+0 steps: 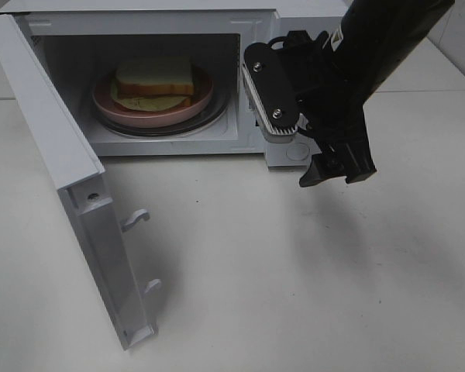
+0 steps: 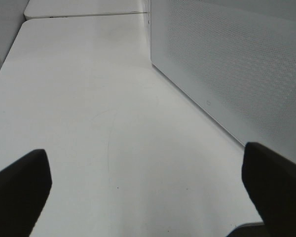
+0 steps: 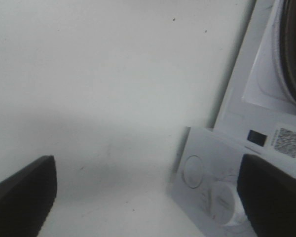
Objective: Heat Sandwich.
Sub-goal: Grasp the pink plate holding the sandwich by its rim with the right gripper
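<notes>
The sandwich, thick white bread with a brown crust and pale green lettuce, lies on a round pink plate inside the open microwave. My right gripper hangs in front of the microwave's control panel, to the right of the cavity, and it is open with nothing between its fingers. My left gripper is open and empty over bare table beside the microwave's open door. The left arm does not show in the exterior high view.
The microwave door stands swung out toward the front left, its latch hooks sticking out. The panel carries a round button, a white knob and a QR sticker. White table spreads in front.
</notes>
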`<action>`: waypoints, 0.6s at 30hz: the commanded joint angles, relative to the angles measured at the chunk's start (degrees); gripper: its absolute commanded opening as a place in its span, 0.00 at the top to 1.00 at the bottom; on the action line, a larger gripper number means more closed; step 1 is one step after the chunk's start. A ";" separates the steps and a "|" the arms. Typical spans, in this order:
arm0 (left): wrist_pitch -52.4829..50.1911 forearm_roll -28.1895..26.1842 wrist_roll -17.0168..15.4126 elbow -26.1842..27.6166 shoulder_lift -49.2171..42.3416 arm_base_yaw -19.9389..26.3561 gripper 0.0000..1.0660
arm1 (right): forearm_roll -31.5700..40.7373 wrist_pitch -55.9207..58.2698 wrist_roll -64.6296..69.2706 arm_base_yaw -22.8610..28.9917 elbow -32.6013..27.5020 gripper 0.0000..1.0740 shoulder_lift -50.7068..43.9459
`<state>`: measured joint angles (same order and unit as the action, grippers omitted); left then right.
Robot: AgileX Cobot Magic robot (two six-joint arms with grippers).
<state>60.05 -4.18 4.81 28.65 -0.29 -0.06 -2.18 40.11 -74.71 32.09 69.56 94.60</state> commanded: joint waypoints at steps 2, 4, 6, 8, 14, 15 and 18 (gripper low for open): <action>-0.63 -0.06 -0.17 -0.23 -1.20 0.17 0.08 | -1.72 -0.57 0.17 1.15 2.12 0.12 1.03; -0.63 -0.06 -0.17 -0.23 -1.20 0.17 0.08 | -2.29 -0.86 0.17 1.66 4.47 0.12 2.86; -0.63 -0.06 -0.17 -0.23 -1.20 0.17 0.08 | -2.41 -0.86 0.17 2.23 6.07 0.12 4.30; -0.63 -0.06 -0.17 -0.23 -1.20 0.17 0.08 | -2.41 -1.60 0.17 2.81 7.73 0.13 5.96; -0.63 -0.06 -0.17 -0.23 -1.15 0.17 0.08 | -2.52 -4.01 0.06 4.07 13.46 0.14 11.57; -0.63 -0.06 -0.17 -0.23 -1.15 0.17 0.08 | -2.52 -4.24 0.06 4.07 15.58 0.14 13.87; -0.63 -0.06 -0.17 -0.23 -1.15 0.17 0.08 | -2.52 -5.16 0.06 4.07 17.53 0.14 16.50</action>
<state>60.05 -4.18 4.81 28.65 -0.29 -0.06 -4.70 35.41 -74.71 36.04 86.80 110.58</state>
